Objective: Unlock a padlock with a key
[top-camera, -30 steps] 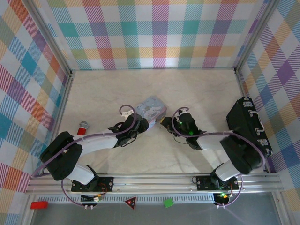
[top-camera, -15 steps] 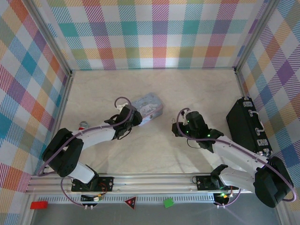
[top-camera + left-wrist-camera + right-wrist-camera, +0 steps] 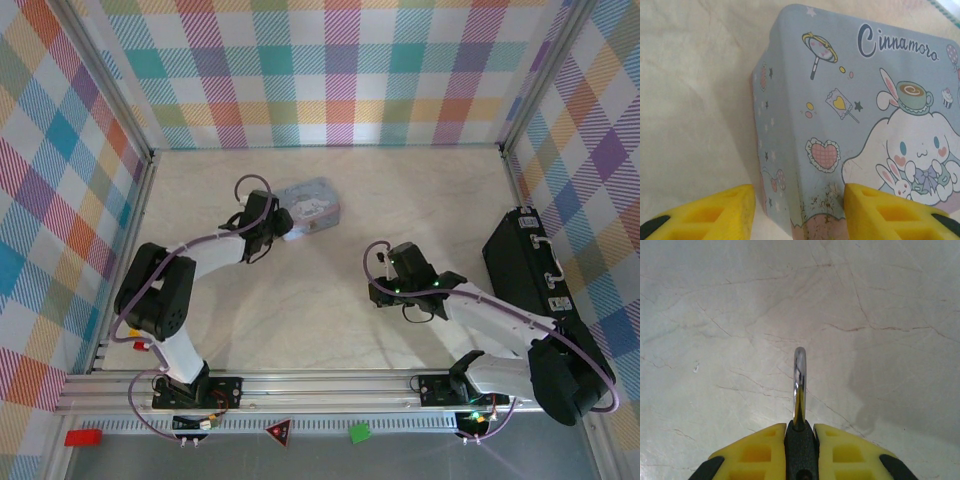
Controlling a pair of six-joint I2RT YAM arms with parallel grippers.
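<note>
My right gripper point(image 3: 801, 432) is shut on the padlock point(image 3: 800, 450). Its black body is pinched between the yellow fingers, and the silvery shackle point(image 3: 799, 385) sticks out forward above the bare table. From above, the right gripper point(image 3: 378, 286) hangs right of centre, well apart from the tin. The key is hidden. My left gripper point(image 3: 800, 200) straddles a near corner of the pale blue cartoon tin box point(image 3: 865, 125), one finger beside its wall and the other against its lid. In the top view the left gripper point(image 3: 272, 222) is at the tin box's point(image 3: 310, 208) left end.
A black case point(image 3: 530, 280) lies along the right wall. Checkered walls close in the table point(image 3: 330, 320) on the left, back and right. The aluminium rail point(image 3: 330, 390) with both arm bases runs along the near edge.
The left gripper moved back and to the left, and the tin swung round with it. The right gripper drew away from the tin towards the near right, with the padlock still in it.
</note>
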